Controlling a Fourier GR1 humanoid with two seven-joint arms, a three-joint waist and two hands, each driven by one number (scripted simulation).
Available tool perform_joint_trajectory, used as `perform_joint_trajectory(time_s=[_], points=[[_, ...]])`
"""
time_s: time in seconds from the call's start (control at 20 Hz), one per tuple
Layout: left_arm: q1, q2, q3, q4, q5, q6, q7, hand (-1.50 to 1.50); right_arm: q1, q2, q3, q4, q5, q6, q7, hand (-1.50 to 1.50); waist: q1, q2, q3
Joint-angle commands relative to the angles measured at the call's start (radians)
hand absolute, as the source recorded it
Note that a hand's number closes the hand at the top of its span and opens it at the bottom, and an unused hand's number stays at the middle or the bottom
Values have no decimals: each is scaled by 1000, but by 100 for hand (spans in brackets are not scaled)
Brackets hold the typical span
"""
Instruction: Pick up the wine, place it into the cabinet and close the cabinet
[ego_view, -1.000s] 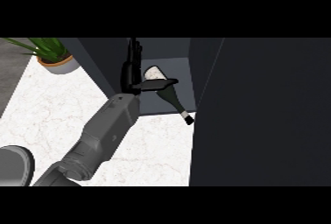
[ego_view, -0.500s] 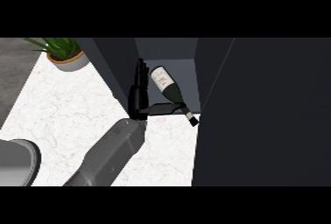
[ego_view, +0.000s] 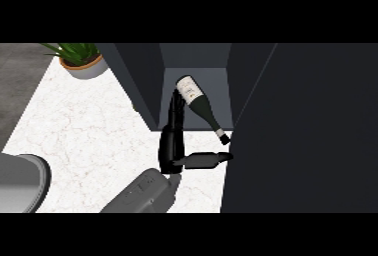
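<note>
The dark wine bottle (ego_view: 201, 107) lies tilted in the open cabinet (ego_view: 196, 62). Its white-labelled base points to the back and its neck points out toward the front right. My left hand (ego_view: 173, 146) is just in front of the cabinet mouth. Its straight fingers (ego_view: 176, 107) reach up along the bottle's left side, and the thumb (ego_view: 205, 159) sticks out to the right below the bottle's neck. The hand is open and holds nothing. I cannot tell whether the fingers touch the bottle. The right hand does not show.
A large dark panel (ego_view: 303, 130), seemingly the open cabinet door, fills the right side. A potted plant (ego_view: 80, 61) stands at the counter's back left. A grey rounded object (ego_view: 21, 181) sits at the lower left edge of the white marble counter (ego_view: 88, 135).
My left hand has let go of the bottle and drawn back toward me, thumb now below the neck. The bottle stays lying in the cabinet.
</note>
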Motion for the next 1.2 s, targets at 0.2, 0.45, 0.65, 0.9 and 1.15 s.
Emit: perform_joint_trajectory(time_s=[0.2, 0.45, 0.65, 0.9, 1.15], points=[[209, 89, -102, -413, -113, 158, 119, -150, -24, -2, -46, -30, -47, -15, 10, -150, 14, 0, 0], [293, 86, -155, -500, -208, 259, 158, -150, 57, -11, -10, -128, -65, 10, 53, -150, 4, 1, 0], [450, 158, -162, -666, -206, 187, 117, -150, 70, -27, -65, -105, -108, 36, 16, -150, 6, 2, 0], [461, 289, -170, -794, -227, 141, 198, -150, 63, -20, -13, -94, -164, 56, 66, -150, 5, 1, 0], [562, 412, -152, -917, -224, 63, 180, -150, 113, -16, 54, -89, -123, 98, 62, 150, 6, 1, 0]])
